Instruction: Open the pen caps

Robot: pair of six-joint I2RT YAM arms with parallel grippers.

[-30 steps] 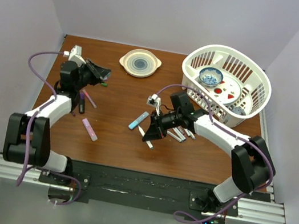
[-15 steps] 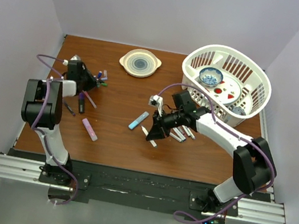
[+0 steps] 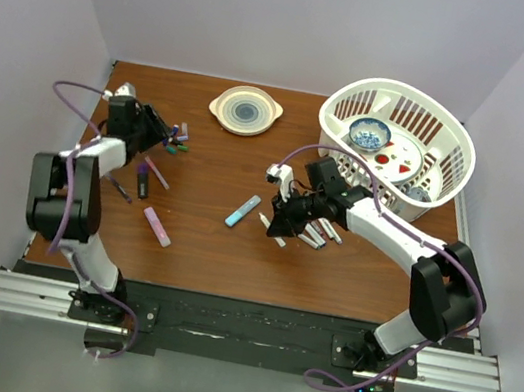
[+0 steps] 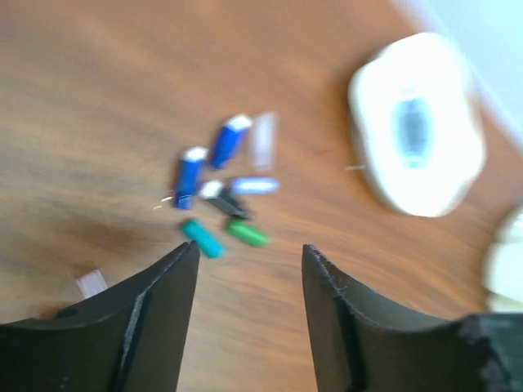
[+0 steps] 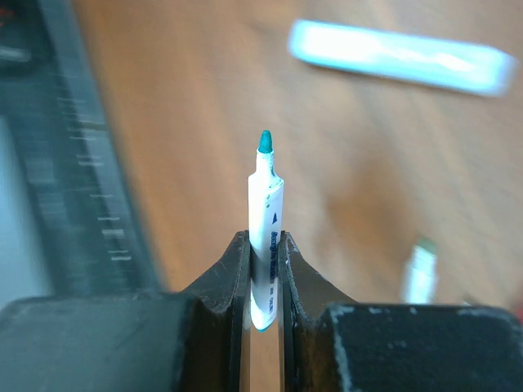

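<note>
Several loose pen caps (image 4: 229,200) in blue, lavender, black, green and teal lie clustered on the wooden table, just ahead of my left gripper (image 4: 249,261). That gripper is open with nothing between its fingers, at the back left (image 3: 159,131) beside the caps (image 3: 178,141). My right gripper (image 5: 263,241) is shut on a white pen (image 5: 265,212) whose bare teal tip points forward. In the top view it hangs mid-table (image 3: 282,225) next to a pile of pens (image 3: 318,234).
A light blue pen (image 3: 242,210), a pink pen (image 3: 157,226) and a black pen (image 3: 143,180) lie loose on the table. A white plate (image 3: 245,110) sits at the back centre. A white basket (image 3: 461,150) holding dishes stands at the back right.
My left gripper's jaws have opened over the cluster of caps, and its arm has shifted. The right gripper has drifted slightly right, still holding the white pen.
</note>
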